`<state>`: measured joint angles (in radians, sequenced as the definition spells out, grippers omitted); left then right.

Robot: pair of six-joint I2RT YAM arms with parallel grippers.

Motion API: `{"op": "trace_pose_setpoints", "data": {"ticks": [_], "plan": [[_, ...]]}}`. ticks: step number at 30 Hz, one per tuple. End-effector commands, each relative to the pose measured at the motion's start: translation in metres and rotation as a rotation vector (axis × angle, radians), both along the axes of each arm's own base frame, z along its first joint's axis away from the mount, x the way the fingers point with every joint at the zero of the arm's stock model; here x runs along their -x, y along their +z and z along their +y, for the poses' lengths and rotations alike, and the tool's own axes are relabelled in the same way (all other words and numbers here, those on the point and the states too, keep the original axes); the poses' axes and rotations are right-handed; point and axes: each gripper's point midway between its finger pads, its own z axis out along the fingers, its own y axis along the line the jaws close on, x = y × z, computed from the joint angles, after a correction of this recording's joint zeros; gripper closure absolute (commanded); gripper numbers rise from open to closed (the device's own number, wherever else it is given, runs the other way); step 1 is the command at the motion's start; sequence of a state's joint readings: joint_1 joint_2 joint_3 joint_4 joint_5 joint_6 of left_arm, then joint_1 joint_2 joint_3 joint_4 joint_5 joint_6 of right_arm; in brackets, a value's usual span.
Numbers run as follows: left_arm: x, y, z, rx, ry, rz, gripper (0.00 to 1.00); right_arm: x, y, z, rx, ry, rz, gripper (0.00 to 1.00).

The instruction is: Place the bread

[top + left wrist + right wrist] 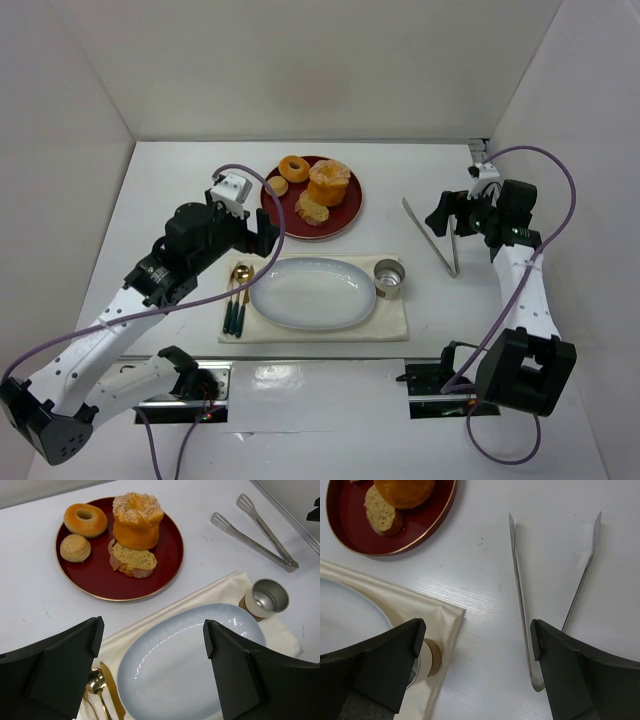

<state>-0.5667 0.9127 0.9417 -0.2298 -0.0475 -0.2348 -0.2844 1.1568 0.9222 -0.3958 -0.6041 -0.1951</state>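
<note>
1. The bread [134, 560] lies flat on a round red plate [95, 577] at the far middle of the bench [180, 180]. It sits on the near side of the plate, touching the base of a tall orange pastry [137, 522] just behind it.
2. On the left of the same plate are a ring donut [85, 520] at the far side and a small round bun [75, 548] nearer. Both are apart from the bread.
3. Near to the red plate, a pale blue oval dish [312, 293] rests on a cream cloth [395, 320]. Nothing lies in it.
4. On the cloth, a small metal cup [389, 278] stands just right of the dish. Gold cutlery with dark handles [238, 290] lies just left of it.
5. The left end effector [152, 635] is spread wide and holds nothing. It hangs by the near-left edge of the red plate, with the far rim of the dish between its fingers in the wrist view.
6. Metal tongs [520, 600] lie on the bare bench to the right of the cloth. Their joined end is near and their open tips point far.
7. The right end effector [477, 632] is also spread wide and holds nothing. It is over the tongs, though how high above them is hard to judge.
</note>
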Motion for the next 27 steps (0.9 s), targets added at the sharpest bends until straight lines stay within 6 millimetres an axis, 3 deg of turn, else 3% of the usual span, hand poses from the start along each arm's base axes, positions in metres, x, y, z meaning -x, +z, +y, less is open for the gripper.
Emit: {"op": "trace_pose_setpoints", "data": {"ticks": [1,4,12,18,19,27], "plan": [[-0.003,0.013,-0.001,0.017,0.005,-0.058,0.00,-0.006,0.022,-0.005,0.010,-0.033,-0.089,0.00],[-0.003,0.013,-0.001,0.017,0.005,-0.058,0.00,0.004,0.011,-0.006,0.101,0.017,-0.123,0.00],[-0.001,0.010,-0.008,0.023,-0.022,-0.042,0.00,-0.005,-0.047,-0.051,0.352,0.004,0.058,0.00],[0.001,0.015,-0.009,0.034,-0.031,-0.056,0.00,-0.005,-0.076,-0.052,0.343,0.029,0.124,0.00],[0.001,0.015,-0.009,0.034,-0.031,-0.056,0.00,-0.006,-0.089,-0.054,0.340,0.028,0.161,0.00],[0.004,0.013,-0.009,0.036,-0.041,-0.055,0.00,-0.014,-0.115,-0.059,0.341,0.045,0.217,0.00]]}}
